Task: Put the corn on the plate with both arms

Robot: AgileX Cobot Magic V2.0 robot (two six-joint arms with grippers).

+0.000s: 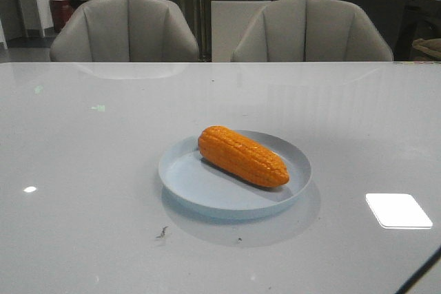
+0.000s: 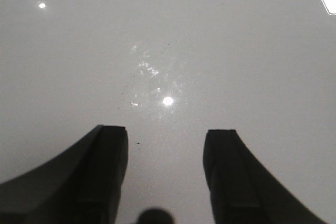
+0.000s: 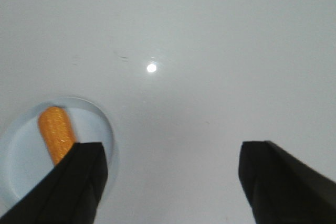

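Left gripper (image 2: 165, 145): jaws parted, a moderate gap between two dark fingers (image 2: 107, 166); nothing held. Bare table (image 2: 168, 51) beneath, glossy pale grey, with faint smudges and lamp glints. Not seen in the front view.

Right gripper (image 3: 170, 174): jaws spread wide, wider than the left; nothing held. One finger (image 3: 79, 182) overlaps the plate's edge in its wrist view, hiding part of the corn; it is well above them, not touching. The other finger stands over bare table.

Corn (image 1: 242, 155): orange cob, rows of bumpy kernels, lying flat on the plate. Set on a diagonal, blunt end toward the far left rim, tapered end toward the near right. Wholly within the rim. Also seen in the right wrist view (image 3: 56, 132).

Plate (image 1: 186, 177): round, shallow, pale blue, low rim. Sits flat near the table's middle, slightly toward the robot's right. Partly seen in the right wrist view (image 3: 100, 124).

Table, front view (image 1: 83, 170): reflective top, a bright square reflection (image 1: 398, 210) at the near right, small dark marks (image 1: 162, 233) just before the plate.

Chairs: two grey padded chairs (image 1: 125, 29) at the far edge, side by side.
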